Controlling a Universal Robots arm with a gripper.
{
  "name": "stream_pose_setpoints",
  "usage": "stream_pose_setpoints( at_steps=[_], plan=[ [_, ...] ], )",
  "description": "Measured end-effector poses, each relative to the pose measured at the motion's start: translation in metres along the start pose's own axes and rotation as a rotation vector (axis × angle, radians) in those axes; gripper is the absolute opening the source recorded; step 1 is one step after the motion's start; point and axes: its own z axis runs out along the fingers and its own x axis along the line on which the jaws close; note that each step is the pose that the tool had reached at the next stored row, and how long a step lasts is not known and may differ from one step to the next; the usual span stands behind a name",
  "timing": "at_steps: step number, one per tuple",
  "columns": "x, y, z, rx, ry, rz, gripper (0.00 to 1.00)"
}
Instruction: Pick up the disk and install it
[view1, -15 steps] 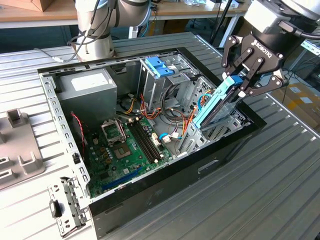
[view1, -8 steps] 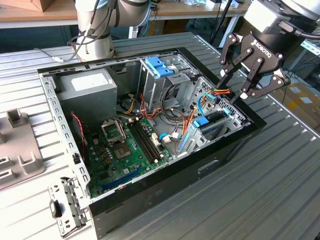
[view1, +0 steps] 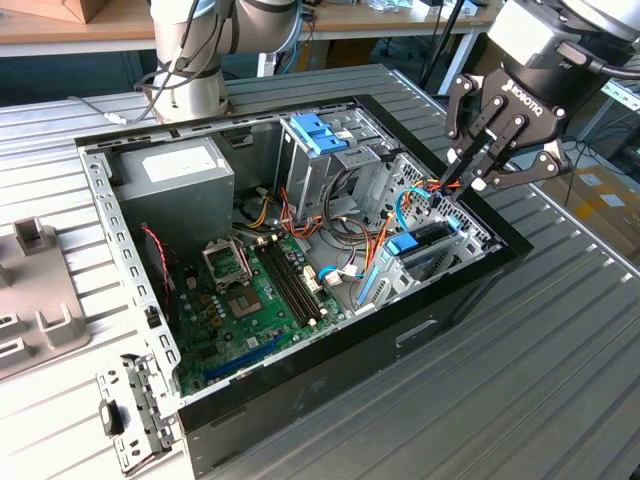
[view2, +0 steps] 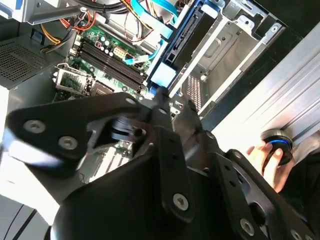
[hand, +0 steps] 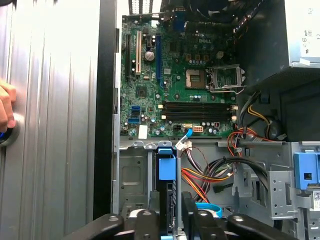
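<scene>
Take the green motherboard as your mark: it carries long black memory slots, plus one white and one blue slot. Just beside it, your disk is dark, framed in bright blue with a blue end tab. Between board and disk runs a tangle of orange, red, yellow and black cables. Across the board from the disk sits a plain grey power-supply box. Beyond the board, the latch block is light blue. The case rim around the board is black. Your gripper is black, and the table is silver-grey with ribbed lines.
</scene>
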Motion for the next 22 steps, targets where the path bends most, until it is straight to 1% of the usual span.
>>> stream_pose_setpoints(
  at_steps=[1,2,3,4,5,13,22],
  plan=[
    [0.0,0.0,0.0001,0.0,0.0,0.0,0.24],
    [0.0,0.0,0.0001,0.0,0.0,0.0,0.18],
    [0.0,0.0,0.0001,0.0001,0.0,0.0,0.18],
    [0.0,0.0,0.0001,0.0,0.0,0.0,0.12],
    [0.0,0.0,0.0002,0.0,0.0,0.0,0.11],
    [0.0002,-0.0002,0.0007,0.0,-0.0002,0.0,0.11],
    [0.0011,-0.0035,0.0001,0.0,0.0,0.0,0.11]
  ],
)
